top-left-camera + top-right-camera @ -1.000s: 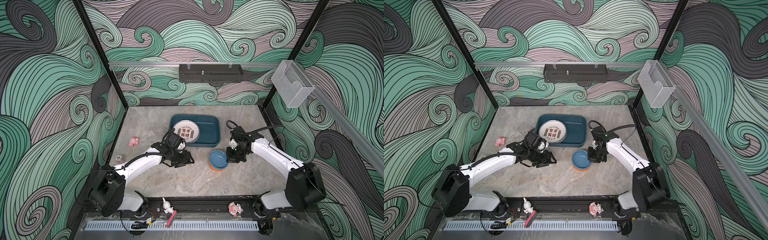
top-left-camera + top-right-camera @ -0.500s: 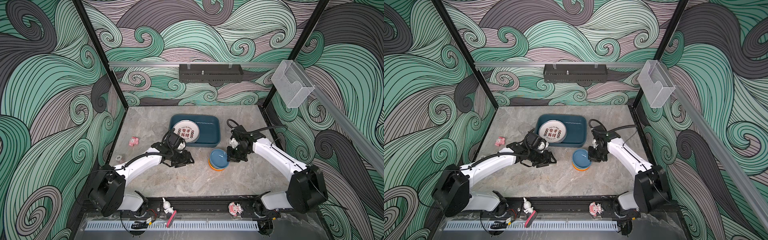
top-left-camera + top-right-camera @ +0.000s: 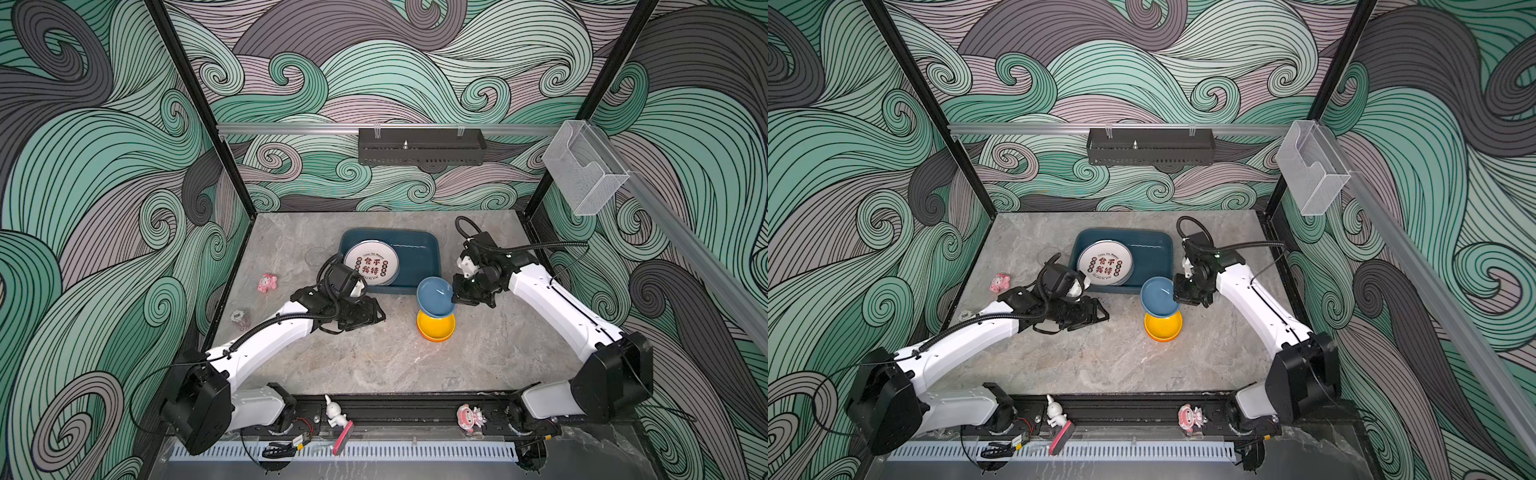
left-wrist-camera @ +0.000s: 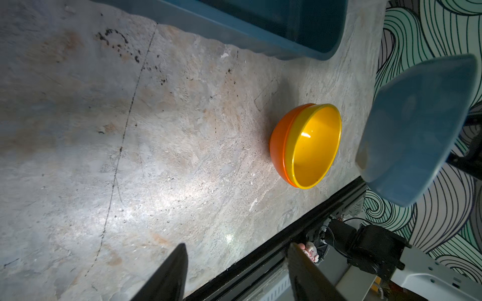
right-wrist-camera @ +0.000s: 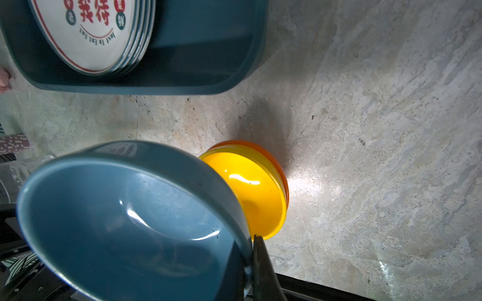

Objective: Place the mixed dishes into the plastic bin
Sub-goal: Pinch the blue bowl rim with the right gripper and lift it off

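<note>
Off the front right corner of the bin (image 3: 415, 246), my right gripper (image 3: 456, 293) pinches the blue bowl (image 3: 434, 296) by its rim, held high, presumably to clear the wall; left gripper (image 4: 234, 276) hangs part-open, empty.

The printed plate (image 3: 371, 264) reads 食不我待 in red, with small "Just To Eat" lettering along its rim. A chip (image 3: 237, 316) by the left edge of the desk (image 3: 374, 357) reads 500.
</note>
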`<act>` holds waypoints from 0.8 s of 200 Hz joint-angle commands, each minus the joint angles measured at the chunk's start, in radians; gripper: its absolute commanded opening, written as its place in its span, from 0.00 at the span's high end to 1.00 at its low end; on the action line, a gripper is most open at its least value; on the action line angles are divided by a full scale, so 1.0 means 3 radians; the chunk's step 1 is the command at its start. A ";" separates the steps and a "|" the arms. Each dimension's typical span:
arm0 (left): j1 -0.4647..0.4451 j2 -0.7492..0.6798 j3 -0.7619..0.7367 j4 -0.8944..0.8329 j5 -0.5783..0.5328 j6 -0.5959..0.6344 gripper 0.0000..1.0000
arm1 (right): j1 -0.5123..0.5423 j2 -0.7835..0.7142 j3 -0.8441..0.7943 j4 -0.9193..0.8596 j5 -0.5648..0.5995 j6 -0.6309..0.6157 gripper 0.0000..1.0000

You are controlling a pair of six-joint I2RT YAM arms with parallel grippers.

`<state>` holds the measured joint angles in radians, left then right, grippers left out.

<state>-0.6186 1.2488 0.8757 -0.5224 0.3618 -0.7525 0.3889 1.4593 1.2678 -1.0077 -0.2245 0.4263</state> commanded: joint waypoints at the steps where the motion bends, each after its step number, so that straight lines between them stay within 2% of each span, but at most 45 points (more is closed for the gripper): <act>1: -0.0001 -0.0115 0.0022 -0.0122 -0.0206 -0.0034 0.35 | 0.0013 0.0143 0.0221 -0.0024 0.0114 0.0000 1.00; 44: 0.0016 -0.0232 0.0006 -0.0140 -0.0285 -0.0033 0.35 | 0.0000 0.0514 0.0678 -0.0024 0.0284 0.0048 1.00; 160: 0.0042 -0.0389 -0.0096 -0.0220 -0.0337 -0.0037 0.34 | -0.0140 0.2006 0.2137 -0.0089 0.0476 0.0167 1.00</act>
<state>-0.6140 1.1500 0.8593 -0.5655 0.2878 -0.7555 0.3645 2.0006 1.8259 -1.0153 -0.1085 0.4568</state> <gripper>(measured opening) 0.658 0.074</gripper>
